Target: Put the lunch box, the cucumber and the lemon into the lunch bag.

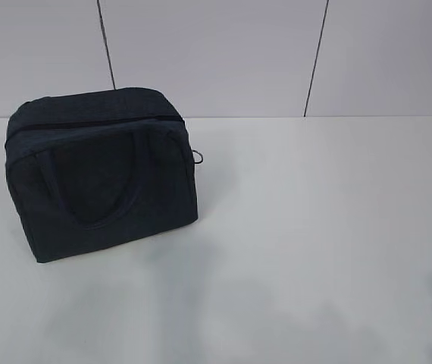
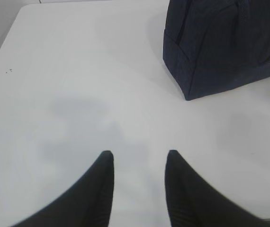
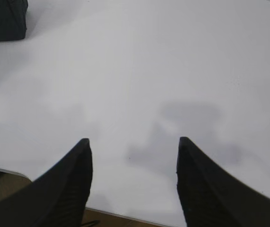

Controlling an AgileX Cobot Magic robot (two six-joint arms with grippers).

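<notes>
Bag zipped, both claws empty, no food in sight.
One lunch bag (image 1: 102, 178) on the counter (image 1: 314, 227), ahead-right of left claw (image 2: 139, 158), far ahead-left of right claw (image 3: 132, 144); soft fabric, probably light and floppy, so take the ring pull (image 1: 198, 158). Left claw narrower, right wider. Lunch box, cucumber, lemon: zero visible.

The lunch bag (image 1: 102, 174) stands on the table's (image 1: 314, 227) left rear part.
</notes>
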